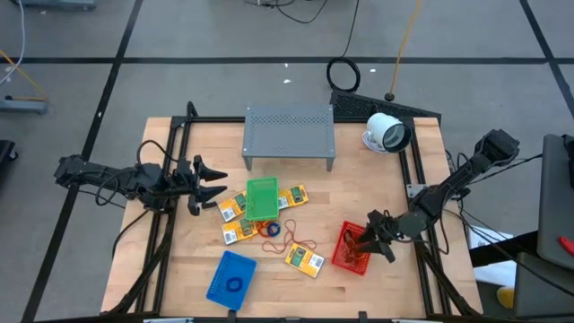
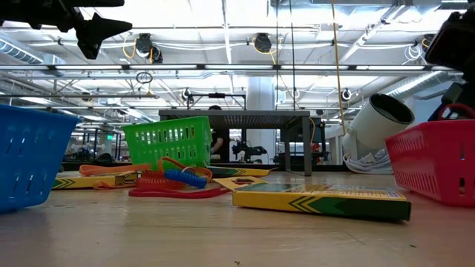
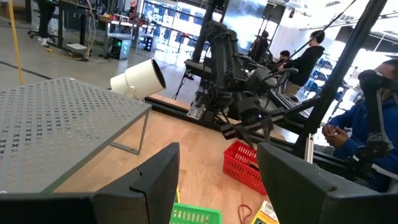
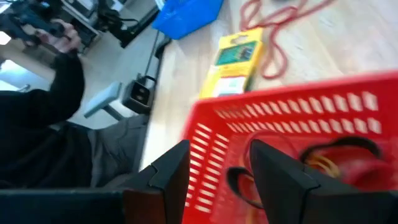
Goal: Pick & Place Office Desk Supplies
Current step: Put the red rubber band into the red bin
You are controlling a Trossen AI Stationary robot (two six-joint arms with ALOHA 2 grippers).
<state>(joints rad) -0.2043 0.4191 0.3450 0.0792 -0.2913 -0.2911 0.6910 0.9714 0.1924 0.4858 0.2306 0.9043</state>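
Observation:
Several flat yellow packets with green labels (image 1: 305, 259) (image 1: 231, 209) lie on the wooden table around an upright green basket (image 1: 262, 197). Thin orange-red rubber bands (image 1: 300, 244) and a small blue ring (image 1: 272, 229) lie between them. My left gripper (image 1: 211, 179) hovers open above the table, left of the green basket; its spread fingers show in its wrist view (image 3: 217, 180). My right gripper (image 1: 372, 235) is open over the red basket (image 1: 352, 248). In the right wrist view (image 4: 221, 180) the fingers stand above the basket's near wall (image 4: 298, 124), with red bands inside it.
A blue basket (image 1: 231, 276) with a ring in it sits near the table's near edge. The grey perforated shelf (image 1: 289, 135) and the white round device (image 1: 387, 133) stand at the far side. People show beyond the table (image 3: 367, 124) (image 4: 37, 93).

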